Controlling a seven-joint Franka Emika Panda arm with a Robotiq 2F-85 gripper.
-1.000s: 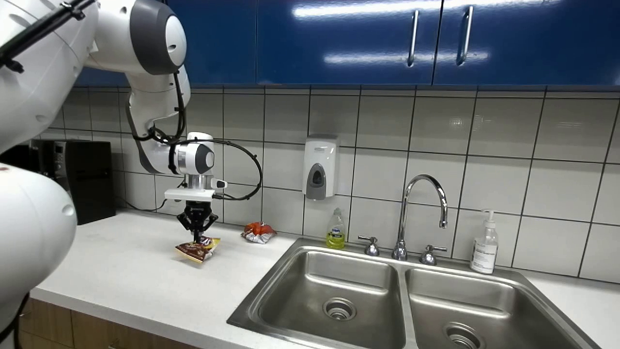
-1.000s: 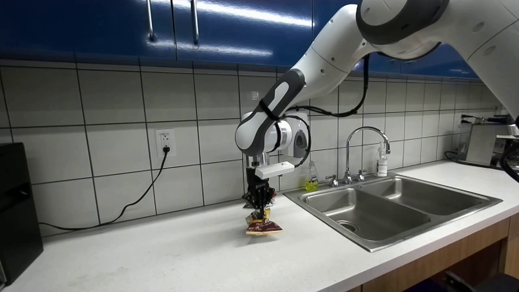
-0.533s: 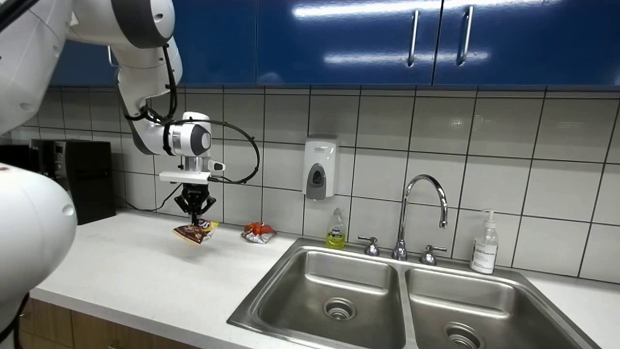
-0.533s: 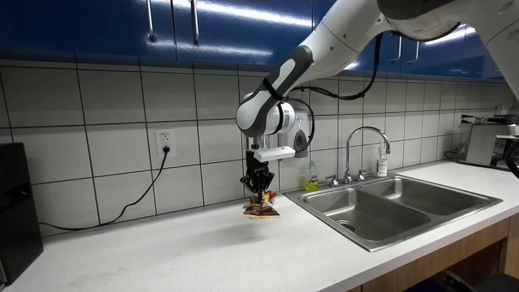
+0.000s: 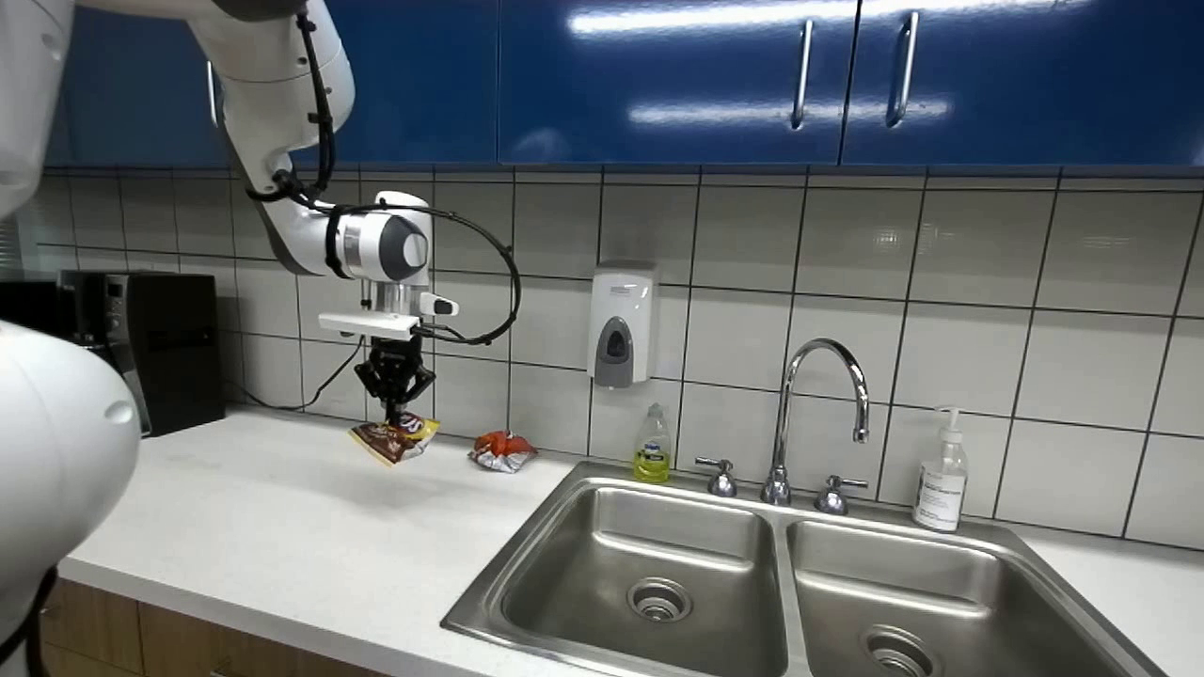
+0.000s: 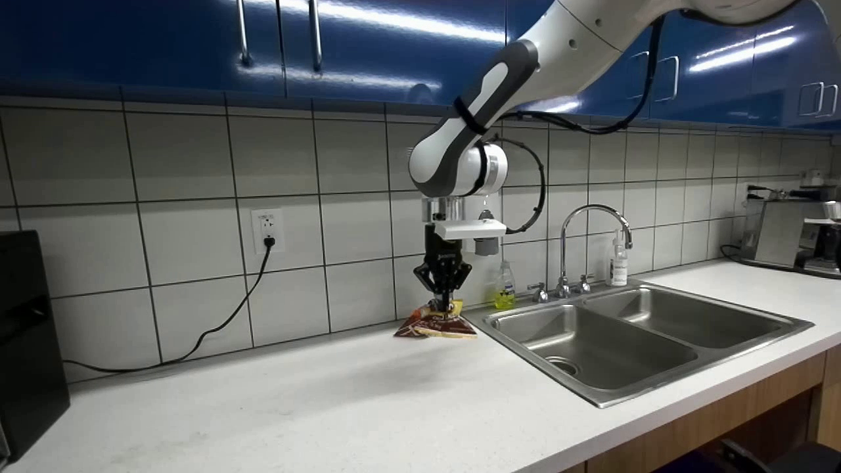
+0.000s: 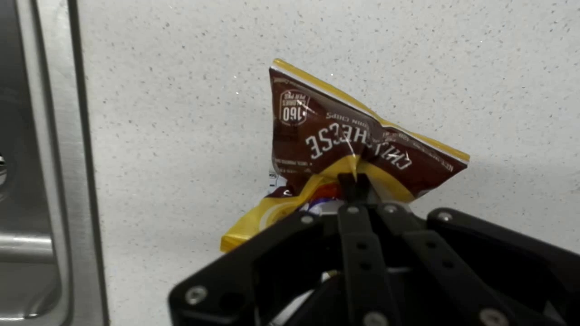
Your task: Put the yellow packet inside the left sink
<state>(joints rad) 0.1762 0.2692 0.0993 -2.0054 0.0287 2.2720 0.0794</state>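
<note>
Holding yellow packet [image 5: 393, 442] clamped, outside left sink [image 5: 578, 597].
In an exterior view: dangling from gripper [image 5: 393, 416] above counter [image 5: 263, 536], left of left sink. In an exterior view: throwing shadow [image 6: 394, 378] beside left sink. In wrist view: pinched mid-packet by 2 fingers [image 7: 349, 188].

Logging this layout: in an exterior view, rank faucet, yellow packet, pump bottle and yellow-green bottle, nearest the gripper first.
1. Yellow packet, in the gripper
2. Yellow-green bottle, to the right
3. Faucet, farther right
4. Pump bottle, farthest right
</note>
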